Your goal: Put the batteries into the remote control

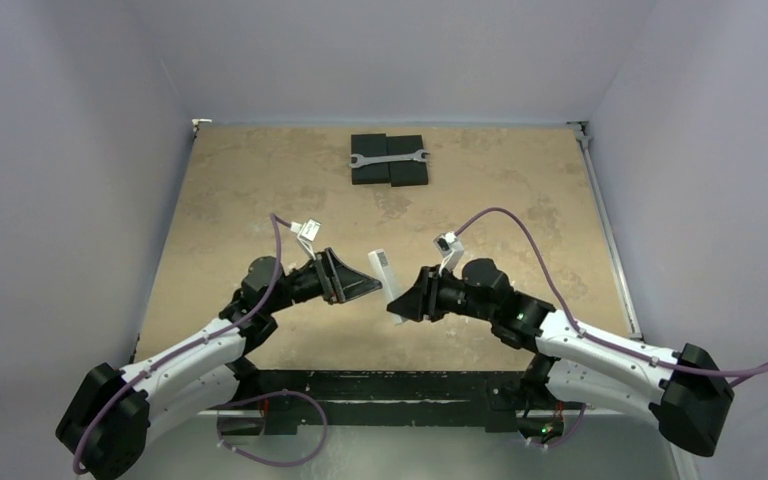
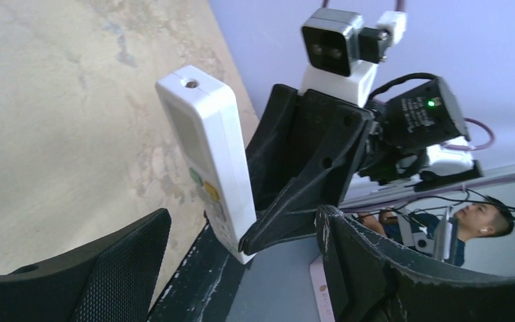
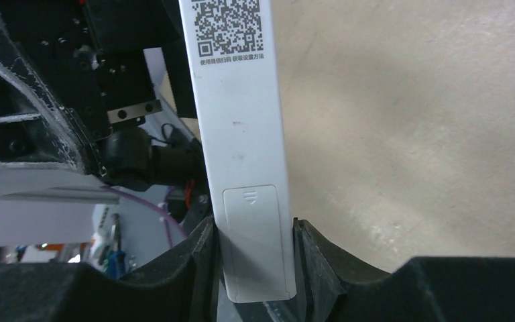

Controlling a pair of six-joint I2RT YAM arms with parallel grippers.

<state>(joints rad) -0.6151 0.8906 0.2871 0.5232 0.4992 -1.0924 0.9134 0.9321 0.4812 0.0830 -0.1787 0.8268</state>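
The white remote control is held roughly level in the air at the table's middle. My right gripper is shut on its near end. In the right wrist view the remote's back shows a QR code and a closed battery cover, with my right gripper clamping both long edges. My left gripper is open and empty just left of the remote. In the left wrist view the remote's button face lies beyond my open left gripper. The batteries are out of view.
Two black blocks with a grey wrench across them sit at the table's far middle. The table's black front edge runs between the arm bases. Purple walls close in the left, back and right.
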